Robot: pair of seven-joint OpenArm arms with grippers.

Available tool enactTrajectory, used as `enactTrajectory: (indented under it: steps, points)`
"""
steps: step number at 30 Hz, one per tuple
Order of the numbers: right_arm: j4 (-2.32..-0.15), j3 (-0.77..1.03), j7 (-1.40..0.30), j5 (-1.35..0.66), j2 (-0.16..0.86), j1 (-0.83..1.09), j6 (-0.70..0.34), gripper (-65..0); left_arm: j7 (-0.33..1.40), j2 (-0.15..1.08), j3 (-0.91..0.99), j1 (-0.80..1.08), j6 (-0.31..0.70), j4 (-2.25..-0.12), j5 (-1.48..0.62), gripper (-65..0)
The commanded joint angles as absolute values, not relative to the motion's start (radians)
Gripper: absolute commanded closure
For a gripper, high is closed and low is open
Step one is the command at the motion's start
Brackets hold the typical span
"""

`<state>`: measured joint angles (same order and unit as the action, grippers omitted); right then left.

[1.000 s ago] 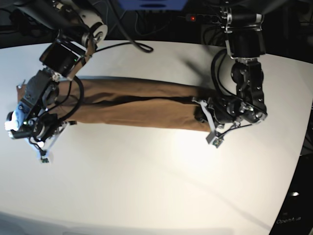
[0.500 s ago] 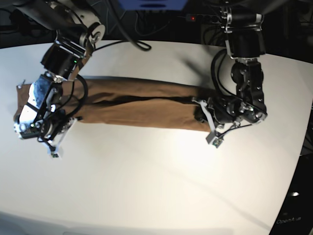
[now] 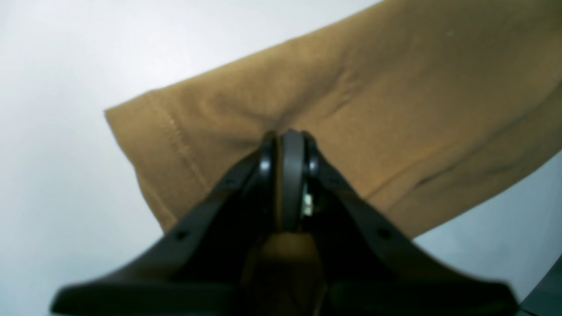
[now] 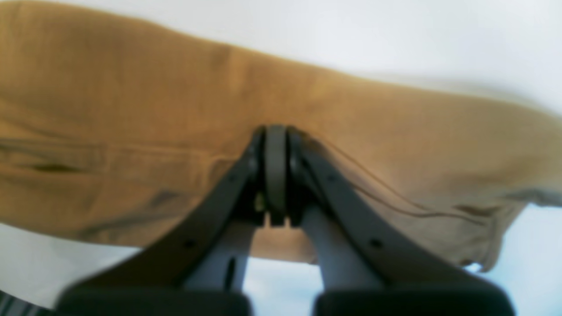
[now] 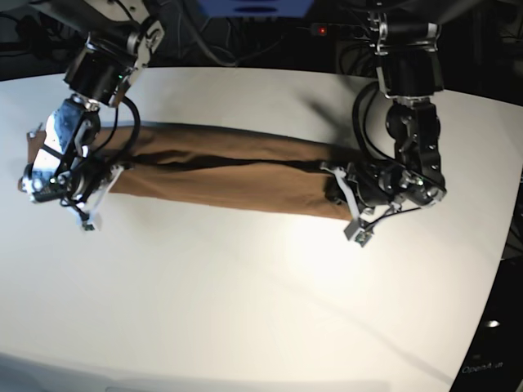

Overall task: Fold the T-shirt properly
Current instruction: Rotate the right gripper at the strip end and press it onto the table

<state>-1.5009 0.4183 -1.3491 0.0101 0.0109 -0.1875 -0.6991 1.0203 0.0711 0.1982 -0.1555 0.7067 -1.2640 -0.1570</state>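
A white table (image 5: 245,310) fills most of the base view, with a bright glare patch near its middle. Behind its far edge the room is dark, with tangled black cables (image 5: 221,57) and a small red light (image 5: 324,31).

We see the T-shirt (image 5: 221,175) lying as a long band across the desk (image 5: 245,310), nearer its far edge. The right gripper (image 5: 86,214) sits at its left end, the left gripper (image 5: 353,214) at its right end.
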Motion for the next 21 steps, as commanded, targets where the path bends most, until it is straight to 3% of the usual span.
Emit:
enactTrajectory:
  steps: [1,12,21]
  points:
    - [-1.518,0.42,-1.363,0.019,0.021,-0.186,-0.698,-0.6,1.106,0.07,0.194,-0.145,0.698,-1.251,-0.084,-2.6]
    - [-1.771,0.39,-1.396,0.018,0.015,-0.045,-0.698,-0.7,1.101,0.071,0.194,-0.147,0.698,-1.247,-0.084,-2.6]
    - [-1.79,0.346,-1.396,-0.054,0.051,-0.021,-0.698,-0.7,1.101,0.077,0.194,-0.143,0.698,-1.247,-0.084,-2.6]
